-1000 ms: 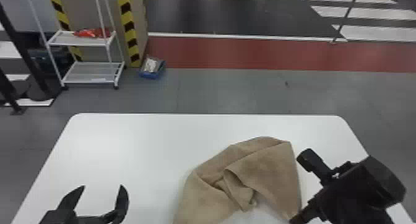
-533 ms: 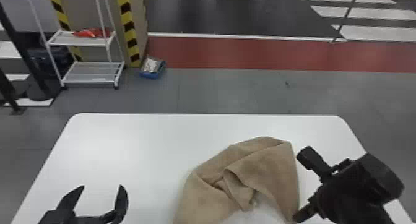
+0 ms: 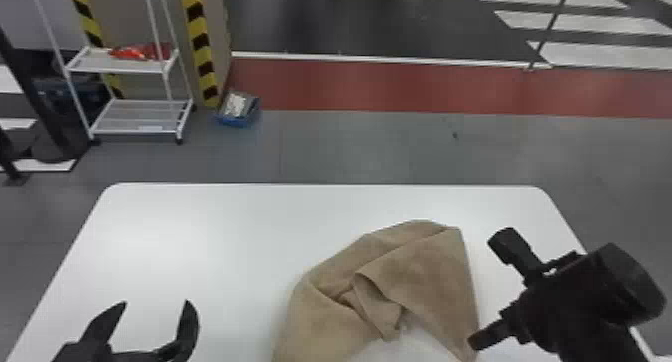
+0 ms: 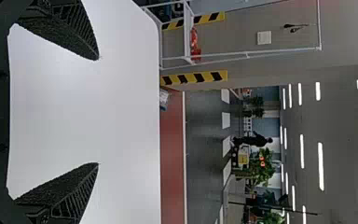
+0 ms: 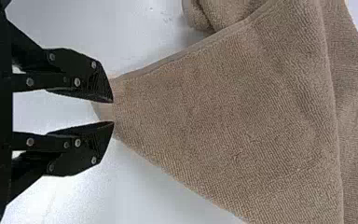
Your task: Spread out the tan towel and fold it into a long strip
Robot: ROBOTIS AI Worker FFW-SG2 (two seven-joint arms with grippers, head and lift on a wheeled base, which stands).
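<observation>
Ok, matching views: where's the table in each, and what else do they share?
Head: table across the lower half, nearer than the grey floor.
Left wrist: table between the jaws of the left gripper and beyond them, up to the red strip.
Right wrist: table around the towel and the jaws of the right gripper.
Landmark: cart links head and left wrist; towel links head and right wrist.
</observation>
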